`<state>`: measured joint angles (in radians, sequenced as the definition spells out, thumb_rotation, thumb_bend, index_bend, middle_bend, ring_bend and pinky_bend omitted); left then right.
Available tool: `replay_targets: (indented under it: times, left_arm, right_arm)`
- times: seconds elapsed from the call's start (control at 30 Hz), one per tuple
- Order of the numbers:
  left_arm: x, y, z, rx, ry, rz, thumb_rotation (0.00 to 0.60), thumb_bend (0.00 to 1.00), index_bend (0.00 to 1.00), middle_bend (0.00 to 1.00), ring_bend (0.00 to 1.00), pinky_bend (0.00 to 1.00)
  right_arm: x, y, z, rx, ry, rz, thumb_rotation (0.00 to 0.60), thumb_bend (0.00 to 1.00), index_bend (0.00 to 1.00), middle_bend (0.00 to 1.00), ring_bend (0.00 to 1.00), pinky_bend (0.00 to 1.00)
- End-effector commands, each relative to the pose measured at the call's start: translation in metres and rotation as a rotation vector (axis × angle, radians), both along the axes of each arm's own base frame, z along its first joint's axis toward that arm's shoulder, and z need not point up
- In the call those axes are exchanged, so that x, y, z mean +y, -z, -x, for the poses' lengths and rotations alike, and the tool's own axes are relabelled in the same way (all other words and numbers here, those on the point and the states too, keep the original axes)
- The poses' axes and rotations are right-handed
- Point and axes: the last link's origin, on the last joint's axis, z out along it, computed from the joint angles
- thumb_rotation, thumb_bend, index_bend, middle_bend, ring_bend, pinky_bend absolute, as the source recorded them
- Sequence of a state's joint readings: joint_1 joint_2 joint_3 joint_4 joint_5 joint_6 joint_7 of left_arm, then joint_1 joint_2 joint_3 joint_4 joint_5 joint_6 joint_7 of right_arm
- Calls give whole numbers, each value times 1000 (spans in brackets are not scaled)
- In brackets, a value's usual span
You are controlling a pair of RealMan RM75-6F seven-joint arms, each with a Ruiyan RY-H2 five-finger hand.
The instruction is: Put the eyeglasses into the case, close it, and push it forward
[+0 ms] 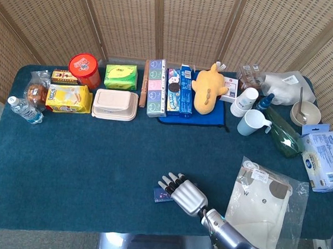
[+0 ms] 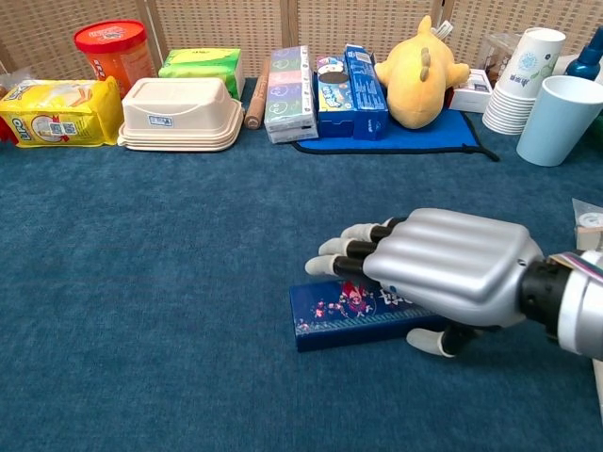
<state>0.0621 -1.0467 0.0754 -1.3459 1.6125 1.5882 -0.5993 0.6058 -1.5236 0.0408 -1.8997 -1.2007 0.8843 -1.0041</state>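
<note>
We found the case (image 2: pixel 363 313) lying closed and flat on the blue table covering (image 2: pixel 170 282), near the front edge. The right hand (image 2: pixel 443 268) lay palm-down over its right portion — fingers (image 2: pixel 344 250) extended and slightly apart, thumb low beside the near edge (contact could not be confirmed), gripping nothing. Only a fingertip of the left hand was visible, at the left edge. We judged the case rigid, light and smooth-skinned — likely to slide readily on the cloth and to swivel if pushed off-centre. We recommended flat contact against the middle of its near long side.

A yellow plush toy (image 2: pixel 415 78) lies on a blue mat (image 2: pixel 443 135) beside paper cups (image 2: pixel 523 79).
</note>
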Motion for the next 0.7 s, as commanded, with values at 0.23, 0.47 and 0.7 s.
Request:
replay_targets:
  times: [0.23, 0.47, 0.7]
  left_arm:
    - [1, 1, 2, 3, -13, 9, 600, 283, 0, 0, 0, 0]
    - [4, 3, 0, 2, -17, 14, 600, 283, 0, 0, 0, 0]
    - [13, 9, -7, -2, -5, 27, 600, 283, 0, 0, 0, 0]
  right_arm:
    - [-15, 7, -11, -51, 58, -30, 600, 313, 374, 363, 350, 373]
    - [-25, 2, -14, -103, 88, -17, 600, 312, 501, 436, 438, 427]
    - [-49, -15, -14, -161, 128, 36, 600, 312, 506, 435, 438, 428]
